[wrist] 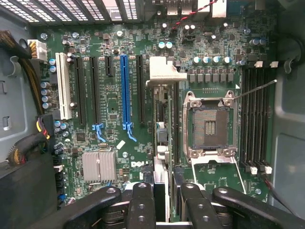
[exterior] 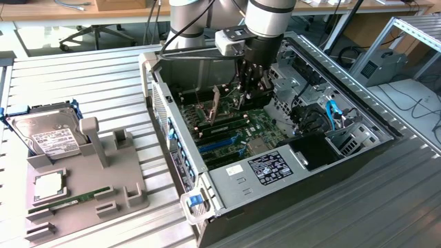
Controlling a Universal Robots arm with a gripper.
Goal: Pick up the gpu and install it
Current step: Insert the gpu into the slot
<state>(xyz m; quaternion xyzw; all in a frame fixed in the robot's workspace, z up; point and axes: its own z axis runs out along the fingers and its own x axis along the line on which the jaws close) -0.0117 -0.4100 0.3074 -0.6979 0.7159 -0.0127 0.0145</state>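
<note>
My gripper (exterior: 249, 94) reaches down inside the open computer case (exterior: 206, 170), just above the motherboard (wrist: 109, 119). It is shut on the gpu (wrist: 161, 143), a thin dark card that the wrist view shows edge-on between the two black fingers (wrist: 143, 205). The card's silver bracket (wrist: 164, 75) is at the end away from the fingers. The card hangs upright between the long black slot (wrist: 140, 90) beside the blue slot (wrist: 125, 90) and the CPU socket (wrist: 209, 126). I cannot tell whether its edge touches a slot.
The case walls close in around the arm, with cable bundles (wrist: 28, 143) and a drive cage at one side. Outside the case, at the exterior view's left, a grey fixture (exterior: 103, 181) holds a silver hard drive (exterior: 48, 137), a CPU chip (exterior: 48, 185) and a green memory stick (exterior: 76, 199).
</note>
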